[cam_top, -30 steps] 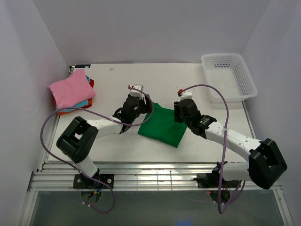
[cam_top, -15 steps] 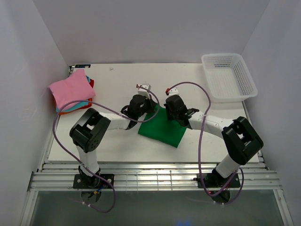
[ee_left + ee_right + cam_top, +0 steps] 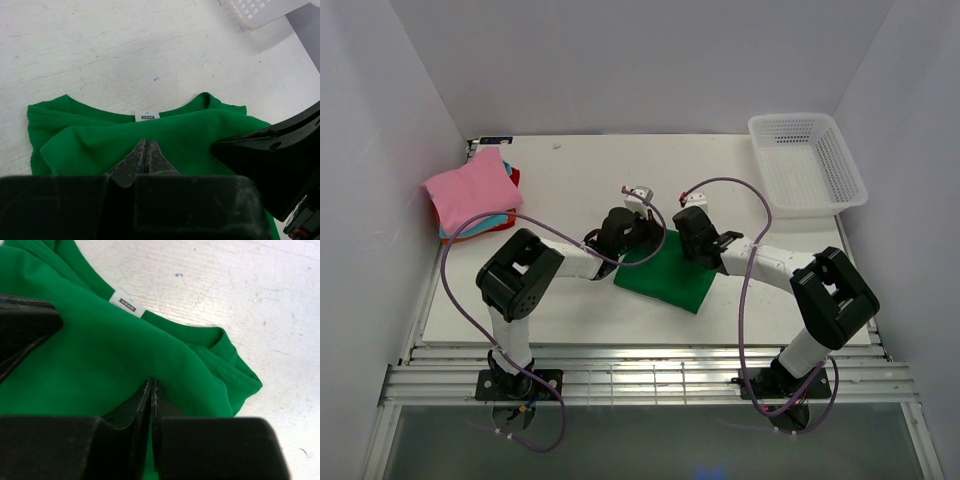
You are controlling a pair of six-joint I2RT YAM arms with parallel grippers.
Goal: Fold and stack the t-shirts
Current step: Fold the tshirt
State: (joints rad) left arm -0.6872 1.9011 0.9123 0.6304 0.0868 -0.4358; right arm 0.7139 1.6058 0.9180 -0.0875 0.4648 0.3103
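A bright green t-shirt (image 3: 668, 278) lies folded at the middle of the table, its collar and white label (image 3: 147, 115) toward the back. My left gripper (image 3: 645, 240) is shut on a raised fold of the green cloth (image 3: 200, 125) just short of the collar. Beside it, my right gripper (image 3: 682, 250) is shut on the same fold (image 3: 100, 350), with cloth showing between its fingers. Each wrist view shows the other gripper's dark body close alongside. Folded t-shirts, pink on top of teal-blue and orange-red, sit in a stack (image 3: 470, 190) at the far left.
A white mesh basket (image 3: 810, 165) stands at the back right corner. White walls close in the table on the left, back and right. Purple cables loop above both arms.
The left gripper moved inward and the right one moved down over the green shirt's far edge, and both went from open to shut on the cloth. The shirt's far corner has bunched up slightly.
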